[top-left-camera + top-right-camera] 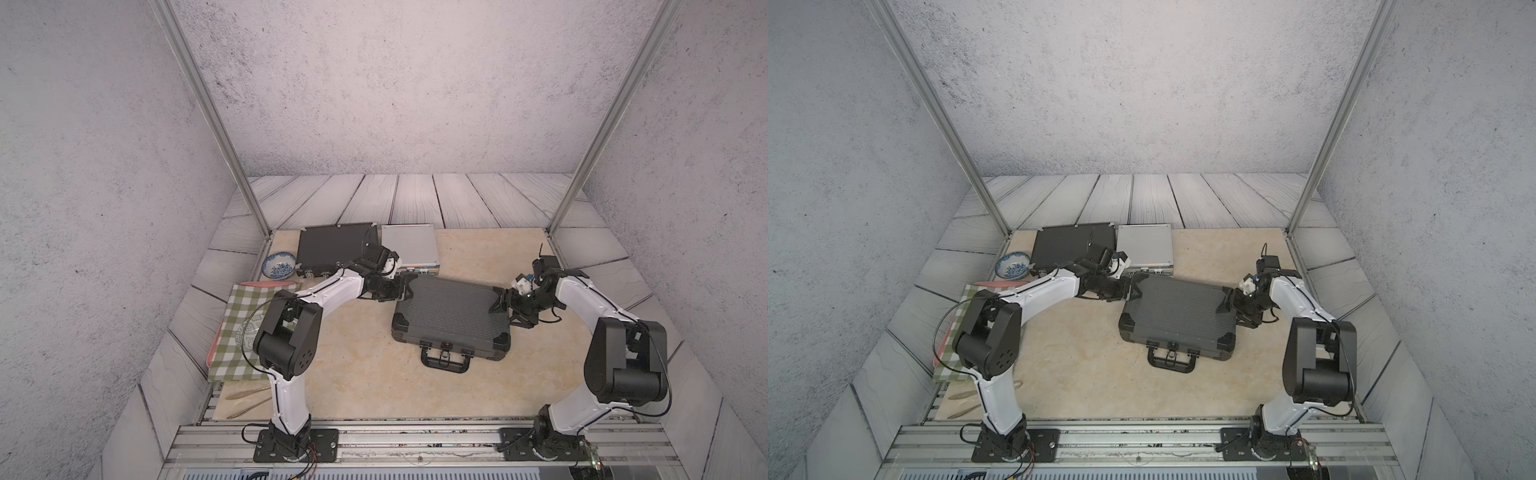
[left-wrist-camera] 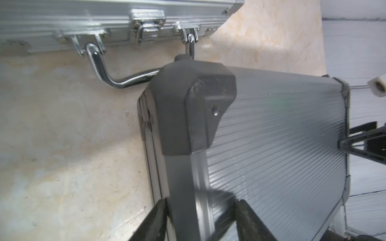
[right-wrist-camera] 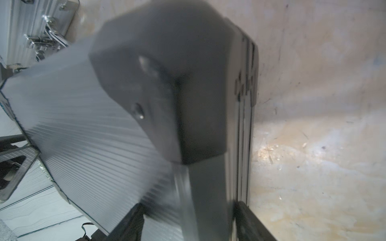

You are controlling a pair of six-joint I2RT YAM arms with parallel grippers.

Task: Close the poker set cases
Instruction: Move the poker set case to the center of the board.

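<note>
The ribbed dark-grey case [image 1: 451, 316] lies lid-down, long axis crosswise between the arms; left arm [image 1: 328, 286] and right arm [image 1: 582, 299] set jaws astride its far corners, half-open, grip unclear.

Counted three cases in all: one black flat case [image 1: 332, 245], one silver case [image 1: 409, 243], one ribbed dark-grey case [image 1: 451, 316]. Tallied one blue-and-white bowl [image 1: 279, 265], one green checked cloth [image 1: 245, 307], one orange tray [image 1: 266, 284], two slim utensils [image 1: 246, 393] [image 1: 249, 408]. Made out part of one patterned plate [image 1: 248, 332]. Noted two robot arms: left arm [image 1: 328, 291], right arm [image 1: 582, 299].
</note>
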